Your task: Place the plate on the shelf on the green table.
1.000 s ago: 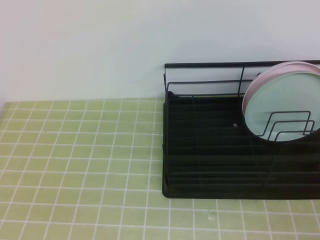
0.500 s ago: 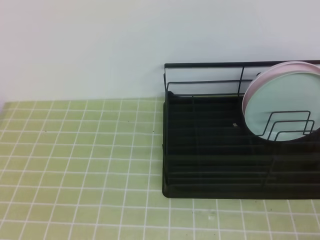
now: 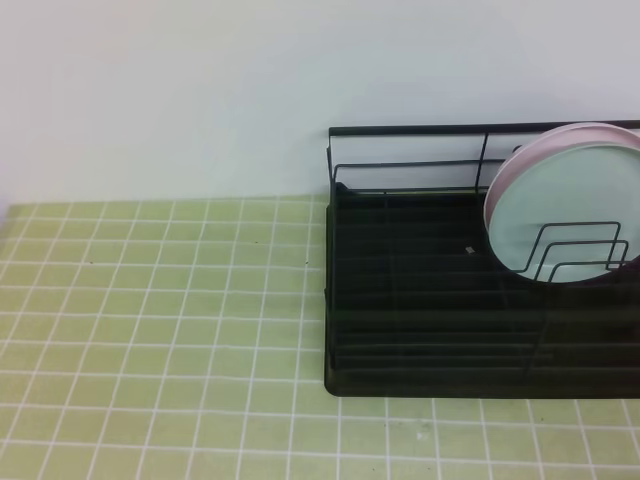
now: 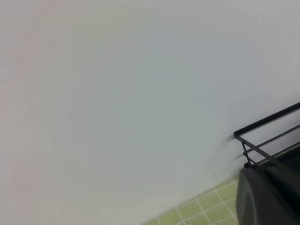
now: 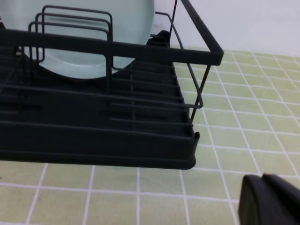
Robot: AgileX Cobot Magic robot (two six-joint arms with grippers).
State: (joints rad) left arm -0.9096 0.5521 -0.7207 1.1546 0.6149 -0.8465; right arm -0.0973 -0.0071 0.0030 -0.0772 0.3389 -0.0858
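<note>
Both grippers unseen; plate [image 3: 562, 200] stands upright in shelf [image 3: 420, 300].

Right gripper [image 5: 269, 200]: dark finger tip only, lower right corner of frame; jaw state not discernible. Shelf [image 5: 117, 140] ahead and left of gripper, apart from it, resting on green table [image 5: 243, 126]. Plate [image 5: 105, 51] upright at shelf's far side, behind bent wire dividers [image 5: 75, 35]. Pale wall [image 5: 253, 23] beyond.
</note>
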